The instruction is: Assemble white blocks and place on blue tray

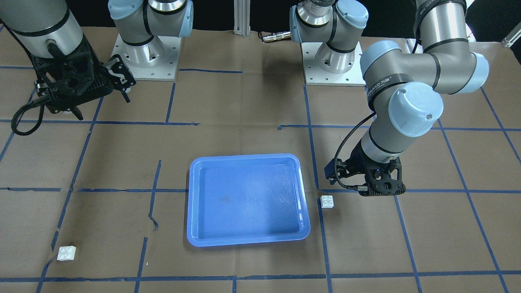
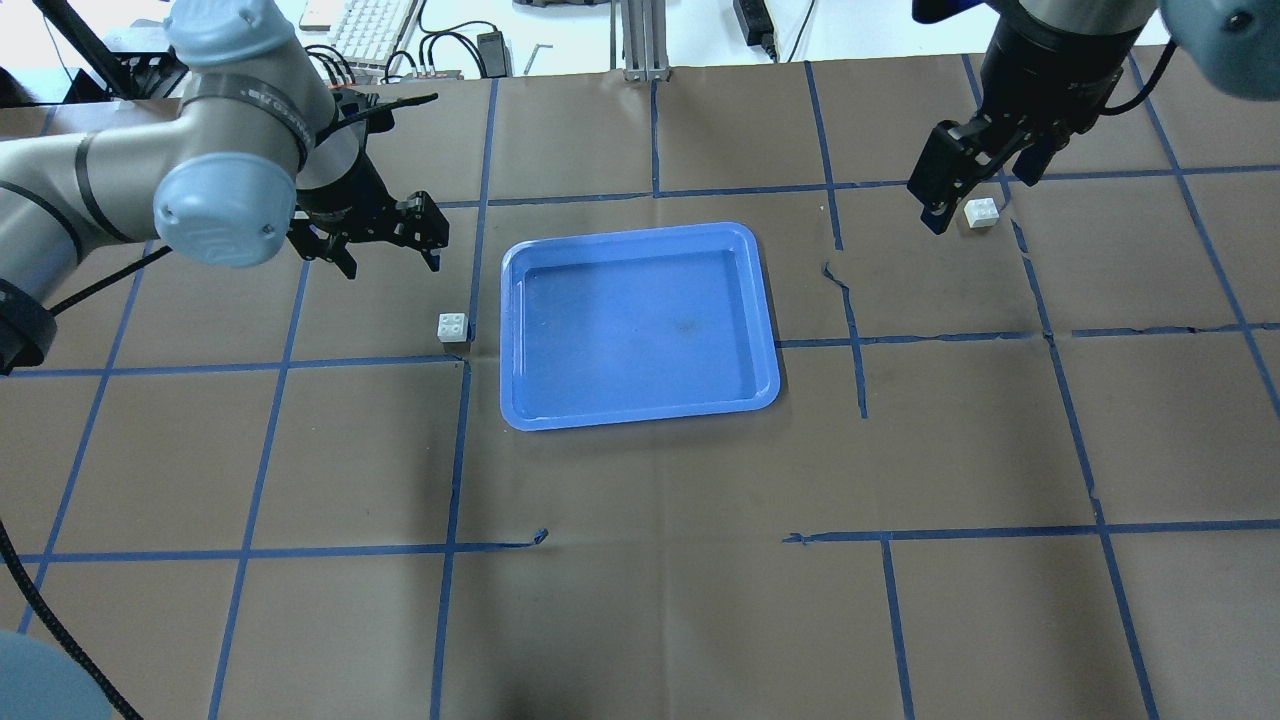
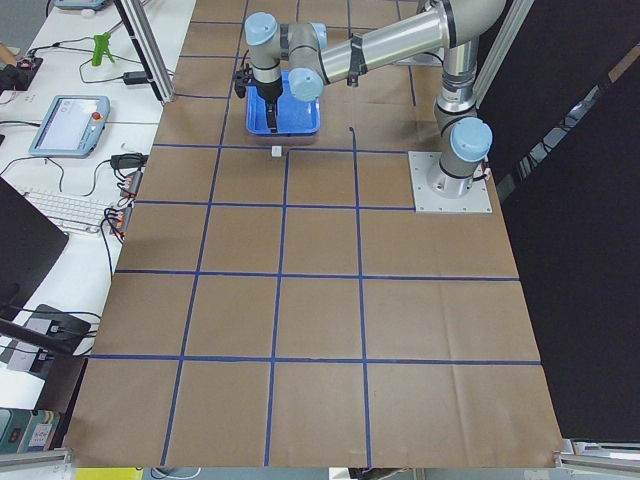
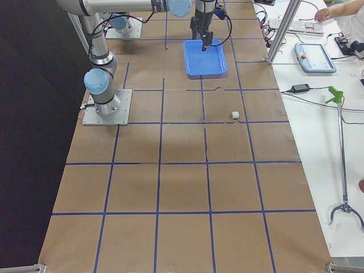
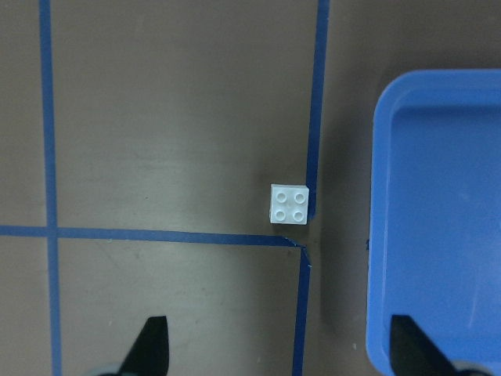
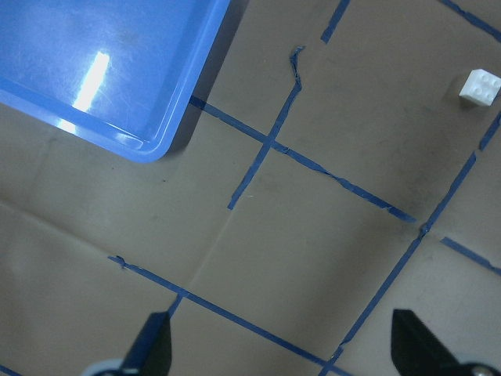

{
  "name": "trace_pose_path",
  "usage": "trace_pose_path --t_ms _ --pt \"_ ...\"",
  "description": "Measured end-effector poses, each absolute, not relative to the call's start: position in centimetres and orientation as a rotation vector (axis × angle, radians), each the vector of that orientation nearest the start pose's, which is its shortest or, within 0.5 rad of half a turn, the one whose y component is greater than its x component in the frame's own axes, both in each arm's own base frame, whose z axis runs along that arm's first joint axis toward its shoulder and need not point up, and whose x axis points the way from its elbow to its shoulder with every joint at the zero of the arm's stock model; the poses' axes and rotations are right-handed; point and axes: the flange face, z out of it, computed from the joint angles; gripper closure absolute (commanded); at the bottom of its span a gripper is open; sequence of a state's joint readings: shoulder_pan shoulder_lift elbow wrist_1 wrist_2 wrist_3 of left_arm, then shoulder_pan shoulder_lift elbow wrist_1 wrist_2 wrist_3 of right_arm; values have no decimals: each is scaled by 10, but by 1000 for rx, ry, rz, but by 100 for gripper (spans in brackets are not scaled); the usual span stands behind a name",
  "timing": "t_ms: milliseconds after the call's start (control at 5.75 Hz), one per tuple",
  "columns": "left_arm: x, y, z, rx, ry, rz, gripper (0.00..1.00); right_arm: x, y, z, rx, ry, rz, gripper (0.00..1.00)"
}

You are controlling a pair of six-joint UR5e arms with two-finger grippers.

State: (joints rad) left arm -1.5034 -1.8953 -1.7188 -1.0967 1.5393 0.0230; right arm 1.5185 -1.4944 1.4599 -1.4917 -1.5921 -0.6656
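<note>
While one white block (image 2: 453, 327) sits studs up just beside the short side of the blue tray (image 2: 640, 320) on the robot's left, against a strip of blue tape (image 5: 317, 117), the second white block (image 2: 981, 212) rests well apart on the robot's right, past the tray's opposite side (both lie on the brown paper-covered table (image 2: 640, 600), outside the rim, unjoined). The left gripper (image 2: 390, 262) hangs near the first block, fingers spread wide with nothing between them; its wrist camera shows that block ahead of the gap. The right gripper (image 2: 965, 205) hangs high up, well away from the second block, fingers likewise parted and holding nothing.
</note>
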Motion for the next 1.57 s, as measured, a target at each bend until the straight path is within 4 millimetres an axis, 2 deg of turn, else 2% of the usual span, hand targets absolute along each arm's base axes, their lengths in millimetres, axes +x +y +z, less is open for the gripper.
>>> trace_pose_path --t_ms 174,348,522,696,870,1043,1217,1391,1565 --pt "-99 -591 245 -63 3190 -22 0 89 -540 490 -1227 2900 48 0" --pt "-99 -583 212 -30 3195 -17 0 78 -557 480 -1539 2749 33 0" --pt "-99 -577 185 12 3195 -6 1 70 -578 468 -1873 2525 37 1" --pt "-100 -575 168 31 3194 -10 15 55 -603 458 -2132 2298 37 1" --pt "-100 -576 167 47 3193 -38 16 25 -631 447 -2271 2135 16 1" --pt "-99 -579 173 63 3191 -68 38 -15 -658 432 -2308 2046 -40 1" --pt "-99 -579 177 72 3189 -82 68 -55 -680 412 -2280 2010 -127 0" --pt "-99 -579 178 79 3188 -86 82 -89 -696 385 -2205 2003 -212 0" --pt "-99 -580 178 96 3186 -89 95 -122 -706 349 -2096 2004 -296 0"
